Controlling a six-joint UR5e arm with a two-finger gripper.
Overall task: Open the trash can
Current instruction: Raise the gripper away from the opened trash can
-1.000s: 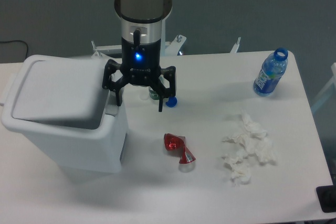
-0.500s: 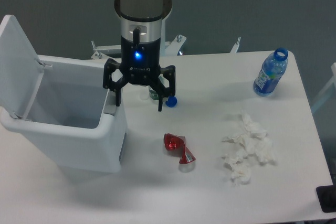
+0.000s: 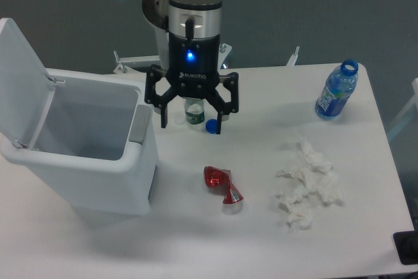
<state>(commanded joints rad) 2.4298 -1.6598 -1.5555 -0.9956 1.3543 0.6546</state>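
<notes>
**A:** Trash can (image 3: 85,161) is sitting at the left of the frame on the counter (image 3: 339,240), and its lid (image 3: 23,76) is standing straight up at the upper left, so it's looking open to me. Where's the end effector (image 3: 191,124) hanging relative to it?

**B:** It's hovering just right of the can's right wall, near the grey tab (image 3: 139,124) on that rim, not touching it as far as I can tell. The can is lying to its left, long side running left to right across the frame.

**A:** And the fingers?

**B:** They're spreading wide, pointing down, gripping nothing. A small green-labelled bottle (image 3: 193,112) and a blue cap (image 3: 211,125) are sitting on the counter right behind them, partly hidden.

**A:** So what's next?

**B:** I'm guessing nothing much beyond clearing off, since the lid is already up.
</notes>
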